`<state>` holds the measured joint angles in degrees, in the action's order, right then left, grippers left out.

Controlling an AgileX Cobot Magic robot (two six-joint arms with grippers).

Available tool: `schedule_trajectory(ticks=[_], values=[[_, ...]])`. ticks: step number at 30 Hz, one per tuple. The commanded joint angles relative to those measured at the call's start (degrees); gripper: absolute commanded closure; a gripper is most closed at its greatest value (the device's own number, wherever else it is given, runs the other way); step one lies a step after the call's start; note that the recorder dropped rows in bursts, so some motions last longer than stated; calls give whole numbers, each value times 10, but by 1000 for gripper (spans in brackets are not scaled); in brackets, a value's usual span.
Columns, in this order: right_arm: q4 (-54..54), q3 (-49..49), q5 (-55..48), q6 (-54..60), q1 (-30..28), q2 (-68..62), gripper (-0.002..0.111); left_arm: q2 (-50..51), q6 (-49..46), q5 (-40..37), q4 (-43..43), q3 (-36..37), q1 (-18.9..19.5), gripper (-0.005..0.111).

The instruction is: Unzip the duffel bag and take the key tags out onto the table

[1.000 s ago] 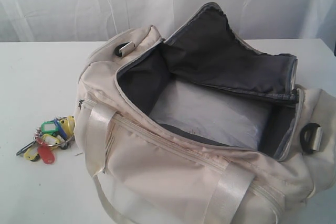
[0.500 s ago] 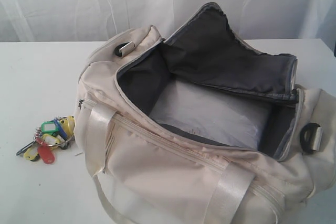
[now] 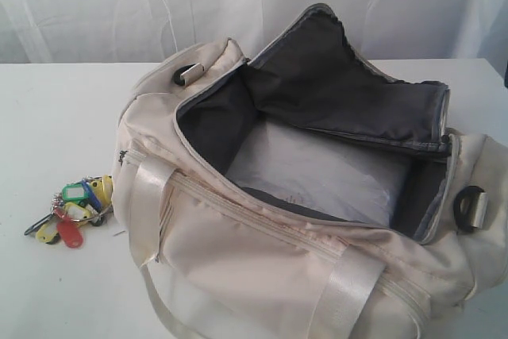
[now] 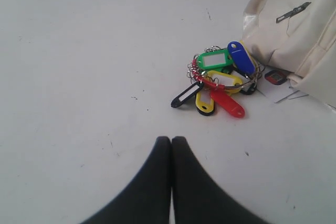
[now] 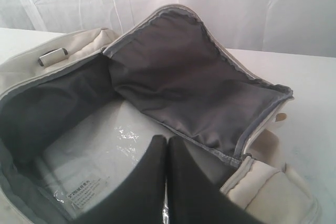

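- In the exterior view we saw the duffel bag (image 3: pixel 262 260) lying unzipped on the white tabletop (image 3: pixel 55 117). Its grey-lined flap (image 3: pixel 333 85) was thrown back, and a pale plastic-wrapped packet (image 3: pixel 317 172) sat in the bottom.
- There the key tags (image 3: pixel 75 208) lay in a bunch on the tabletop, just beside the bag's left end.
- In the left wrist view we found the left claw (image 4: pixel 171 142) with its fingers pressed together and empty. It was over bare tabletop, near the key tags.
- In the right wrist view the right claw (image 5: pixel 167 142) was likewise closed on nothing. It was over the open bag, above the packet and near the flap.
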<state>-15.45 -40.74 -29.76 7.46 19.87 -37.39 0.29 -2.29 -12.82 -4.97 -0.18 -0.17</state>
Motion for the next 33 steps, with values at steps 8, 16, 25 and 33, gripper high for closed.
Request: schedule_trajectory(ticks=[8,16,25,33], values=[[1,2,3,2,-3,3,108,-3,-2,-2,-5,2,1,107],[2,2,3,2,1,3,108,-3,-2,-2,-5,2,1,107],[3,2,3,2,6,3,108,-3,-2,-2,-5,2,1,107],[4,58,60,2,5,138,108,-3,-2,-2,-5,2,1,107]])
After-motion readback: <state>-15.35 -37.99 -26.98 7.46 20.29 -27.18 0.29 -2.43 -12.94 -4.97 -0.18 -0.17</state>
